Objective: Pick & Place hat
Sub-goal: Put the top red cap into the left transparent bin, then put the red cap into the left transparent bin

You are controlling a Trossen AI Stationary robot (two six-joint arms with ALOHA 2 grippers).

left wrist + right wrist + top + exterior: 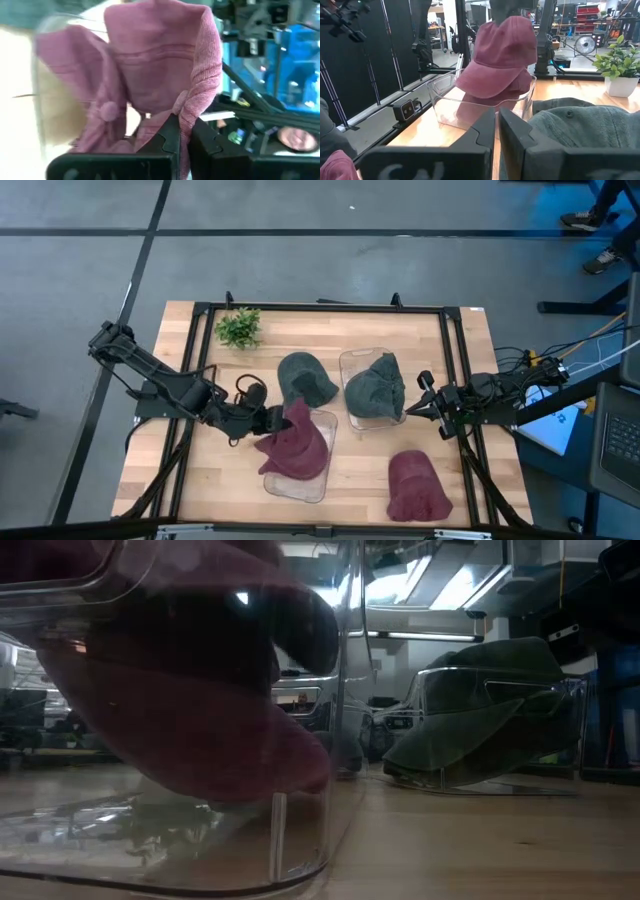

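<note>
A maroon hat (297, 442) hangs over and into a clear bin (318, 480) at the table's front middle. My left gripper (272, 420) is shut on it, at the bin's left side. In the right wrist view the hat (502, 55) droops with its brim down at the bin's rim (485, 102). A green hat (305, 378) lies by its underside on the table. Another green hat (375, 388) sits in a second clear bin (352, 360). A second maroon hat (415, 485) lies at the front right. My right gripper (420, 405) waits shut at the table's right. My left gripper pinches a bunched fold of the maroon hat's crown edge (189, 107) between its two fingers (167, 137). It comes slanting down from the table's left. The hat hangs below the hold with its lower part (200, 740) inside the bin; whether it touches the floor, I cannot tell.
A small potted plant (238, 327) stands at the far left corner. A black frame (330, 308) runs around the tabletop. Bare wood (215, 475) shows at the front left and between the bins. A person's feet (590, 220) show on the floor far right.
</note>
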